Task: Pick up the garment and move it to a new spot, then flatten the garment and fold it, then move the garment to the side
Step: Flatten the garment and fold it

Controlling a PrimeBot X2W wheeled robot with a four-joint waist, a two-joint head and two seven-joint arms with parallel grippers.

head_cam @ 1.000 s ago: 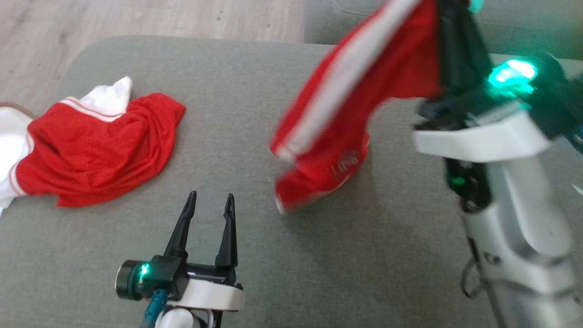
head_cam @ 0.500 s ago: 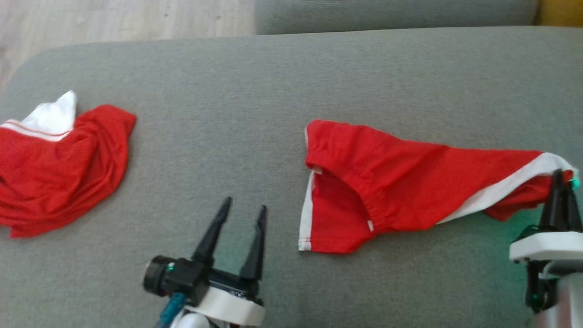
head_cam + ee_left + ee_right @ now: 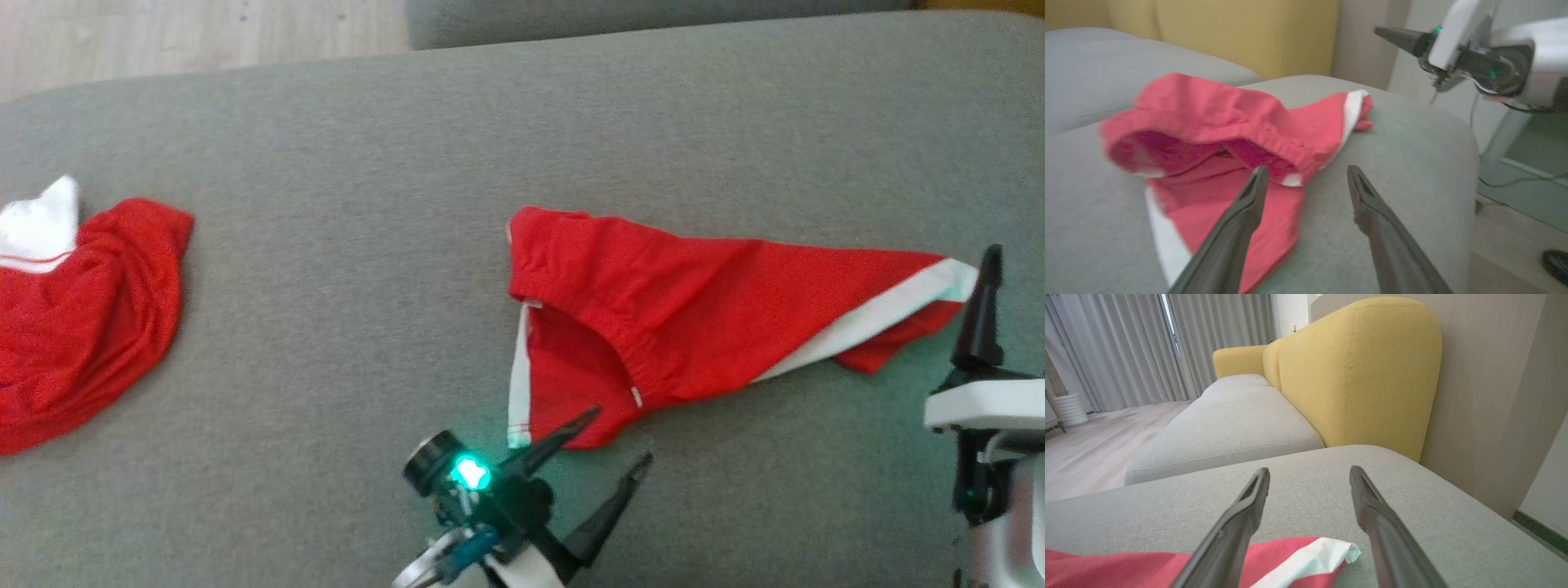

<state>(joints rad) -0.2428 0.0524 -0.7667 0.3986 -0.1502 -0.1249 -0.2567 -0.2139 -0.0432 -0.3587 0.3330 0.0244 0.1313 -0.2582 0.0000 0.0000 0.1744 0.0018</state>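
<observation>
The red fabric shorts with white side stripes [image 3: 702,310] lie on the broad grey upholstered sofa cushion [image 3: 343,163]. They are stretched sideways a little to my right of centre, with a white-trimmed tip trailing toward my right arm. My right jaws are released and spread wide, with nothing between the fingers [image 3: 1372,514]. They hang just over that white tip, clear of the cloth as far as I can tell (in the right wrist view the tip sits low between them). I judge the moving step done, since the shorts rest well apart from the crumpled red and white mesh garment [image 3: 82,318] at my far left. My left jaws are wide and empty too, fingers [image 3: 1241,220] angled at the near hem beside the gathered waistband, one tip at the fabric's edge. That looks placed for pinching the hem and drawing it out, because the shorts lie bunched and partly doubled over, not yet flat
</observation>
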